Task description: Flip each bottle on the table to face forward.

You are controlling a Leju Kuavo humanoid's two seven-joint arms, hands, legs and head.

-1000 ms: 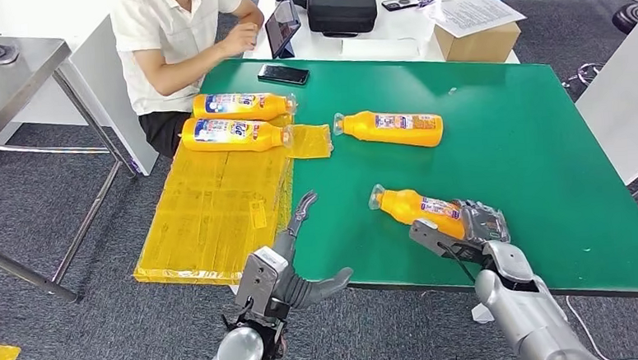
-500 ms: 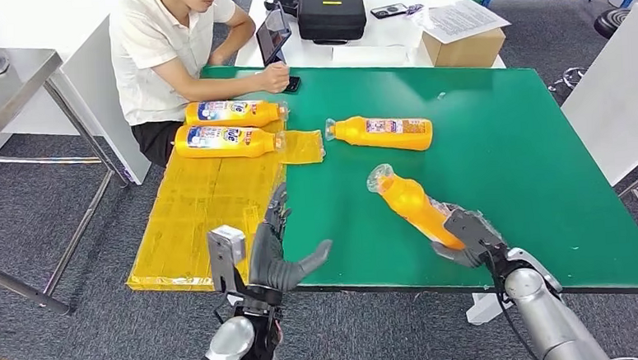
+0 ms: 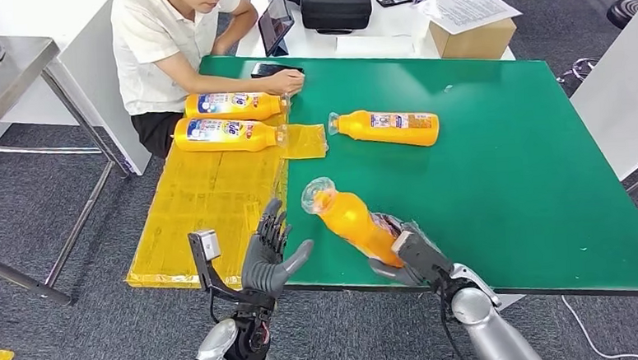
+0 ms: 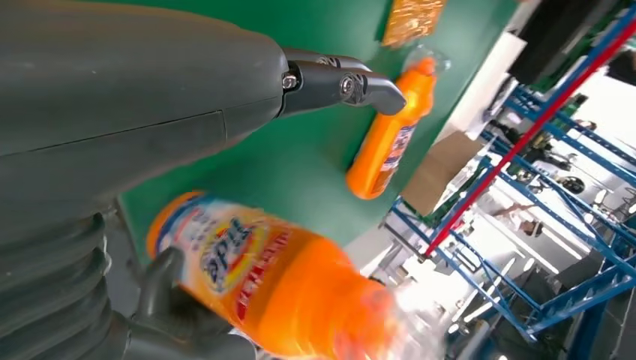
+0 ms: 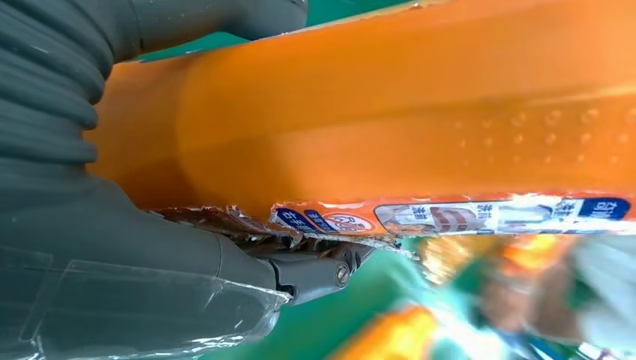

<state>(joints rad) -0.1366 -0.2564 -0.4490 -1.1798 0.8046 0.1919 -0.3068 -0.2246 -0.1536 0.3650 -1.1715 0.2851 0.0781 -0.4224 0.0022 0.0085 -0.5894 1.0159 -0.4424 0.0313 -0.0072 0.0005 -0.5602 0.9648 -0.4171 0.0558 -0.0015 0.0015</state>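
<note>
The labels on the orange bottles (image 3: pixel 228 134) are too blurred to read.

My arms are silver metal tubes with thin black cables running up toward the wrists. My left hand (image 3: pixel 269 257) is dark grey, with a thick grey thumb, darker fingers (image 4: pixel 337 81) with small silver screws, and a little grey box on a bracket beside it. My right hand (image 3: pixel 414 257) matches, with a ribbed grey cover (image 5: pixel 52 90) behind it.
</note>
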